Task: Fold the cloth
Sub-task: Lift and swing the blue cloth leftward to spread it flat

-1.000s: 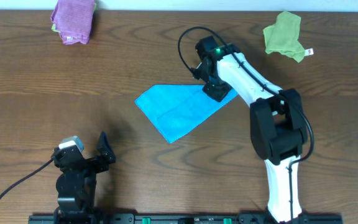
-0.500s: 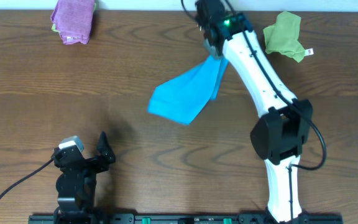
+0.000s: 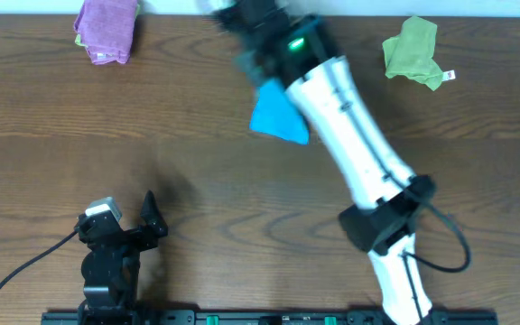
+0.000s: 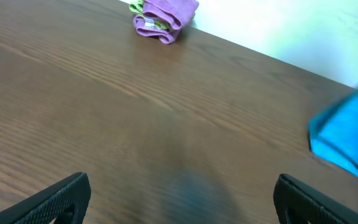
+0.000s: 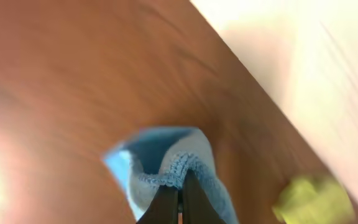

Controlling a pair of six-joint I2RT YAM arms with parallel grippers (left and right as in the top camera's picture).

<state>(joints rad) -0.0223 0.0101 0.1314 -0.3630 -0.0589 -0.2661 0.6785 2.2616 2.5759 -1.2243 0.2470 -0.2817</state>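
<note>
cloth (image 3: 276, 119) pinched at hem in tight-closed right gripper (image 5: 180, 194), apparently lifted for spreading; left gripper (image 4: 182, 194) wide open, empty.

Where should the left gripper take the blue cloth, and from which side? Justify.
Probably the free corner hanging farthest from the right gripper, approached from the left by the open left gripper. The cloth dangles bunched from its pinched stitched edge, and the right arm covers its other side.

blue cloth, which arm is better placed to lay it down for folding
Right: the right claw is shut on the sky-blue fuzzy microfibre cloth, holding it up; the left claw is open, empty, far away.
</note>
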